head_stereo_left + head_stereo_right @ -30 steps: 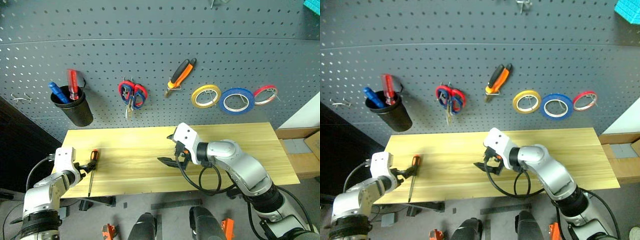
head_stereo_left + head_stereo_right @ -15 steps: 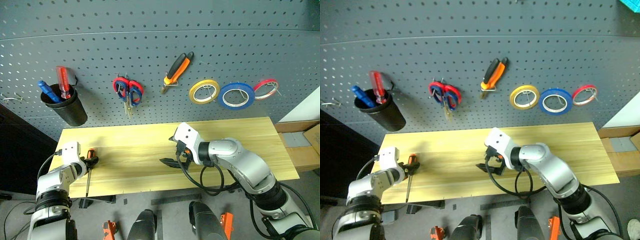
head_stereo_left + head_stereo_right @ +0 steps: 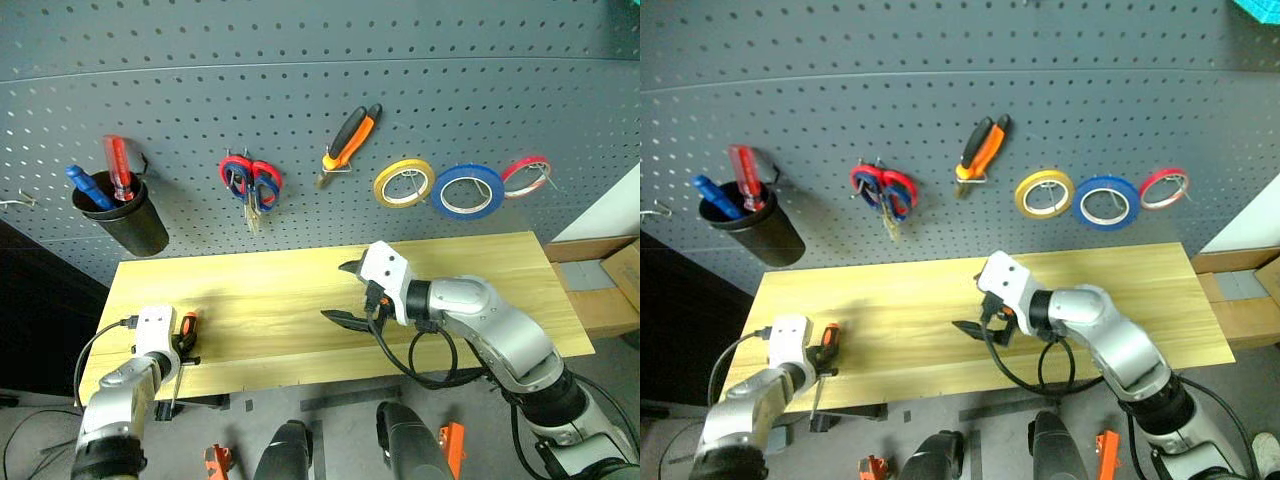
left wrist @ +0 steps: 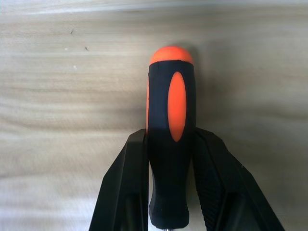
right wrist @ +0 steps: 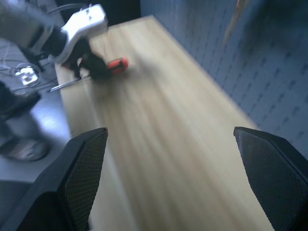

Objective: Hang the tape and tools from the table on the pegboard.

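The left gripper [image 4: 169, 192] is clamped on the orange-and-black handle of the screwdriver [image 4: 170, 139]; both black fingers [image 4: 126, 192] press against the handle's sides, and the rounded orange end sticks out past the fingertips over the wood. In the head views this grip sits near the table's [image 3: 300, 300] front-left corner, with the thin steel shaft running back from the handle toward the front edge and reaching it. Whether the tool lies on the planks or is raised a little off them is hard to tell.

The right gripper [image 3: 345, 292] is spread wide with nothing between its fingers, hovering above the middle of the table, about midway between the front and back edges, pointing toward the robot's left.

Behind the table the pegboard [image 3: 300, 100] carries the rest. The pliers [image 3: 350, 143] hang tilted from a hook above the table's middle. To their left hang the dark-handled scissors [image 3: 250, 205], partly covered by the red-handled scissors [image 3: 250, 178] on the same spot. Further left, above the table's back-left corner, a black cup [image 3: 125, 215] holds a red-handled screwdriver [image 3: 118, 168] and a blue tool. To the right of the pliers three rolls hang in a row: a yellow tape roll [image 3: 404, 184], the blue tape [image 3: 468, 192], and a red tape roll [image 3: 527, 175].
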You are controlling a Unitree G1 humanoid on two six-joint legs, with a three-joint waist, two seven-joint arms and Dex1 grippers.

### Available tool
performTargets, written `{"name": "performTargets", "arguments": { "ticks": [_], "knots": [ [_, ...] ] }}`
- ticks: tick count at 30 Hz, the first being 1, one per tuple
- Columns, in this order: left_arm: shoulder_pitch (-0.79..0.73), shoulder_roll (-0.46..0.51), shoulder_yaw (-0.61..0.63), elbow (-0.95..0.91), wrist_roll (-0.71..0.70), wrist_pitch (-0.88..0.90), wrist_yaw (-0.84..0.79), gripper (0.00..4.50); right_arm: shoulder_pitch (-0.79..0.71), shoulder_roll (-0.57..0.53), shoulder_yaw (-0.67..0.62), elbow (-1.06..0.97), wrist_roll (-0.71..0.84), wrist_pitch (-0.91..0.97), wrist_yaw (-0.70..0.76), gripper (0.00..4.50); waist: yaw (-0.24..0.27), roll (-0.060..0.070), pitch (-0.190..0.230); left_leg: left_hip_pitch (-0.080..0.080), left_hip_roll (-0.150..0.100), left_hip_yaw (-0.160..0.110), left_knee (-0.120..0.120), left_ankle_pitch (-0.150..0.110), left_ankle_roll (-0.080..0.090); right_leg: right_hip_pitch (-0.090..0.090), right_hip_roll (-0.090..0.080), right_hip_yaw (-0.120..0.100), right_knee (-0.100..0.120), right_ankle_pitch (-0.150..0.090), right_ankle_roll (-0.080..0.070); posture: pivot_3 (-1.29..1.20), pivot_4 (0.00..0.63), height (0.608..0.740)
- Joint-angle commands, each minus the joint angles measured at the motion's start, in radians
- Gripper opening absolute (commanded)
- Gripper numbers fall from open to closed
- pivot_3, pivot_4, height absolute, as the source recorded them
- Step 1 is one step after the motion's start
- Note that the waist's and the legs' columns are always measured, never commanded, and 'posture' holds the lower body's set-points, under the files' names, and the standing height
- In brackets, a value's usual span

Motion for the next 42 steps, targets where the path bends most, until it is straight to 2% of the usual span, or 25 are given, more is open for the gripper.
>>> {"name": "performTargets", "arguments": {
  "ticks": [1, 4, 8, 13, 16, 21, 26, 33, 37, 39, 42],
  "knots": [
    [0.093, -0.057, 0.035, -0.242, 0.017, -0.143, 0.061, 0.94, -0.011, -0.002, -0.080, -0.050, 0.109, -0.078, 0.102, 4.50, 0.006, -0.001, -0.001, 0.000, 0.000, 0.000, 0.000, 0.000, 0.000, 0.000, -0.001, 0.000, 0.000, 0.000, 0.000, -0.07, 0.191, 0.740],
    [0.162, -0.131, 0.042, -0.430, 0.014, -0.253, 0.098, 0.94, -0.033, 0.017, -0.125, -0.050, 0.163, -0.092, 0.120, 4.50, 0.016, -0.002, -0.004, -0.001, 0.000, 0.000, 0.001, 0.000, 0.000, 0.000, -0.001, 0.000, 0.000, 0.000, 0.000, -0.07, 0.166, 0.740],
    [0.137, -0.157, 0.038, -0.572, 0.044, -0.292, 0.145, 0.94, -0.049, 0.015, -0.131, -0.020, 0.156, -0.134, 0.135, 4.50, 0.034, -0.003, -0.016, -0.001, 0.000, 0.000, 0.002, 0.000, 0.000, 0.000, 0.002, -0.001, 0.001, 0.000, 0.000, -0.06, 0.150, 0.740],
    [-0.080, -0.146, 0.044, -0.697, 0.038, -0.233, 0.224, 0.94, -0.070, 0.012, -0.129, 0.039, 0.134, -0.191, 0.157, 4.50, 0.047, -0.009, -0.028, 0.000, -0.001, 0.000, 0.004, 0.000, 0.000, 0.003, 0.003, -0.002, 0.001, 0.000, 0.000, -0.03, 0.126, 0.740],
    [-0.247, -0.089, 0.080, -0.704, 0.020, -0.195, 0.231, 0.94, -0.091, 0.007, -0.122, 0.095, 0.085, -0.246, 0.155, 4.50, 0.044, -0.010, -0.045, 0.000, -0.001, 0.000, 0.004, 0.001, -0.001, 0.003, 0.003, -0.001, 0.001, 0.001, 0.000, -0.01, 0.114, 0.740],
    [-0.428, 0.010, 0.148, -0.619, 0.011, -0.156, 0.228, 0.94, -0.109, 0.014, -0.122, 0.150, 0.068, -0.293, 0.167, 4.50, 0.035, -0.009, -0.057, 0.002, 0.000, 0.001, 0.003, 0.003, -0.005, 0.003, 0.005, 0.000, 0.001, 0.001, 0.000, 0.00, 0.102, 0.740],
    [-0.511, 0.083, 0.167, -0.384, 0.013, -0.277, 0.168, 0.94, -0.124, 0.027, -0.120, 0.159, 0.062, -0.302, 0.166, 4.50, 0.039, -0.007, -0.064, 0.002, 0.000, 0.001, 0.003, 0.003, -0.005, 0.003, 0.005, 0.000, 0.001, 0.001, 0.000, -0.01, 0.098, 0.740],
    [-0.637, 0.071, 0.128, -0.047, 0.022, -0.490, 0.126, 0.94, -0.125, 0.028, -0.121, 0.136, 0.056, -0.285, 0.163, 4.50, 0.042, -0.015, -0.071, 0.002, 0.000, 0.000, 0.004, 0.003, -0.005, 0.003, 0.005, -0.001, 0.002, 0.001, -0.001, -0.04, 0.097, 0.740],
    [-0.618, 0.057, 0.141, 0.003, 0.012, -0.534, 0.140, 0.94, -0.119, 0.016, -0.130, 0.113, 0.057, -0.266, 0.155, 4.50, 0.035, -0.015, -0.072, 0.002, 0.000, 0.000, 0.004, 0.003, -0.005, 0.003, 0.005, 0.000, 0.002, 0.001, -0.001, -0.07, 0.097, 0.740],
    [-0.592, 0.047, 0.150, -0.013, 0.001, -0.547, 0.145, 1.69, -0.114, 0.010, -0.132, 0.108, 0.058, -0.262, 0.153, 4.50, 0.031, -0.015, -0.073, 0.002, 0.000, 0.000, 0.004, 0.003, -0.005, 0.002, 0.005, 0.000, 0.002, 0.001, -0.001, -0.08, 0.096, 0.740],
    [-0.554, 0.027, 0.154, -0.055, -0.021, -0.544, 0.152, 2.54, -0.111, 0.001, -0.134, 0.104, 0.061, -0.255, 0.153, 4.50, 0.023, -0.015, -0.073, 0.002, 0.000, 0.001, 0.004, 0.003, -0.005, 0.002, 0.005, 0.000, 0.003, 0.001, -0.001, -0.07, 0.102, 0.740]
  ]
}}
